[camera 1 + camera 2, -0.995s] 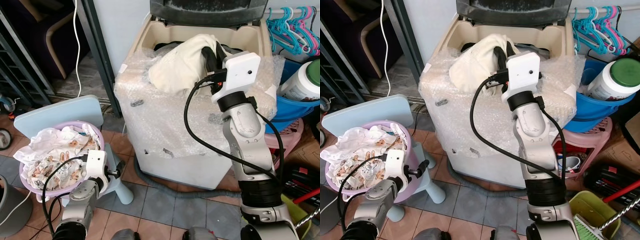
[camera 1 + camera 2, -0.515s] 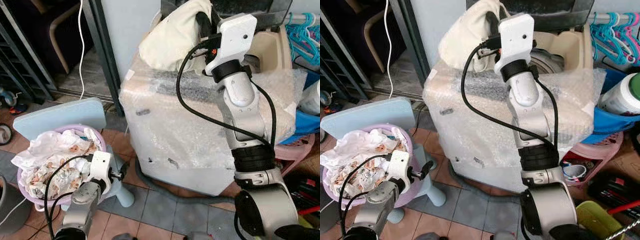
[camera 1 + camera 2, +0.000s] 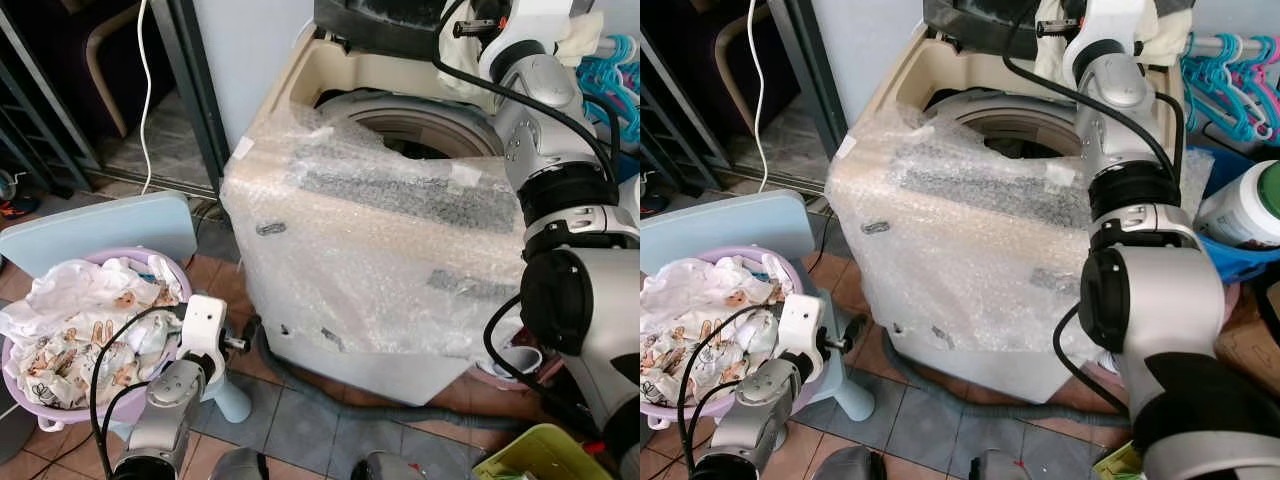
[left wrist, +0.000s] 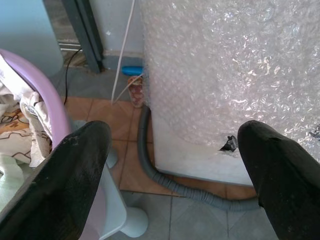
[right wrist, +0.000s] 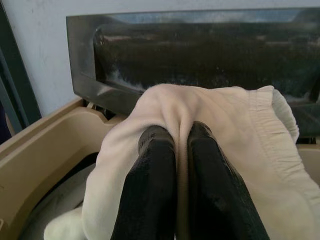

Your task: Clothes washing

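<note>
At the far left a lilac basket full of patterned laundry sits on a pale blue stool on the tiled floor. Just beside the basket's right rim hangs the left gripper, its black fingers spread wide apart and holding nothing; between them a grey hose runs along the floor at the foot of the washing machine. The washing machine stands in the middle, its front and top edge wrapped in bubble wrap, its dark lid raised at the back and the drum open. Above the machine's back right corner the right gripper is raised in front of the lid, fingers pressed together and clamped on a cream cloth that drapes over them above the beige rim. At the far right hang blue and pink hangers, with a white tub with a green lid below them.
</note>
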Available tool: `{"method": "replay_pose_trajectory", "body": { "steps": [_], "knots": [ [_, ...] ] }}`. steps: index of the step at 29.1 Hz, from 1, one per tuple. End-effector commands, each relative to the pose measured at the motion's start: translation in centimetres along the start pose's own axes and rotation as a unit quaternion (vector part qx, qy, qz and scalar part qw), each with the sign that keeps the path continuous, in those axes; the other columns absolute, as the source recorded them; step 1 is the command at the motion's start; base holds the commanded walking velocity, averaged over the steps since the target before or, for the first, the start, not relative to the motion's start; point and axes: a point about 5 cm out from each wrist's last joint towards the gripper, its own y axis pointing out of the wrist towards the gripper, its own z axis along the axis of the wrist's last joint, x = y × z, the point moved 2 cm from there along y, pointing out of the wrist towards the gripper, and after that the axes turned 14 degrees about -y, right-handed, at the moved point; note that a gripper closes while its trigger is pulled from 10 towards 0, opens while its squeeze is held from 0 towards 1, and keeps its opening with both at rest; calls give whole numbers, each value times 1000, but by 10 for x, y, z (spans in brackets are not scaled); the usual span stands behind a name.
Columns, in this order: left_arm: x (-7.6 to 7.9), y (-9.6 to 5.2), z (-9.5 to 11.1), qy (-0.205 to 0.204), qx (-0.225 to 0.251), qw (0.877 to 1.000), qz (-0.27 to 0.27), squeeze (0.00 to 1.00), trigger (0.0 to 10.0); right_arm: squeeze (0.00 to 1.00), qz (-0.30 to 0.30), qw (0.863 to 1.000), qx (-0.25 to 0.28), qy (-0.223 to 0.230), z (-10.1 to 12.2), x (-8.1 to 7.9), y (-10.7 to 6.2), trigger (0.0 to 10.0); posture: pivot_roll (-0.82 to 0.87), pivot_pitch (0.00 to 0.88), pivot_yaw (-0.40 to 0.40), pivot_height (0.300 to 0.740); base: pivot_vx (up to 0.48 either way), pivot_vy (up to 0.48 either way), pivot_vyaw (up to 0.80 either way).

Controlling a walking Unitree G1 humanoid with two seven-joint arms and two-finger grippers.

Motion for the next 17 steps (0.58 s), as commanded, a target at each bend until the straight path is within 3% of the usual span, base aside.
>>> {"method": "replay_pose_trajectory", "body": {
  "steps": [1,2,5,9,11,13,17],
  "knots": [
    [-2,-2,0,5,-2,1000,7,0,10000,0,34,996,-83,16,-40,-9,-6,10000,-37,82,8,740,0,0,0],
    [-2,-2,0,5,-1,1000,8,0,10000,1000,52,994,-99,-1,-51,-13,-9,10000,-31,82,7,740,0,0,0],
    [-2,-3,0,6,-1,1000,9,0,10000,1000,76,989,-121,-37,-67,-15,-13,10000,-30,85,9,740,0,0,0],
    [-2,-3,0,8,-3,1000,9,0,10000,1000,97,987,-124,-18,-68,-14,-14,10000,-36,87,14,740,0,0,0],
    [-2,-2,1,8,-3,1000,8,0,10000,1000,91,995,-44,-5,-39,-3,-9,10000,-44,87,17,740,0,0,0],
    [-4,-2,2,13,-2,1000,15,0,10000,1000,106,994,32,7,-12,-1,-7,10000,-52,87,20,740,0,0,0],
    [-6,-3,6,15,16,999,39,0,10000,1000,153,982,109,-12,3,-12,-16,10000,-63,84,22,740,0,0,0]
  ]
}}
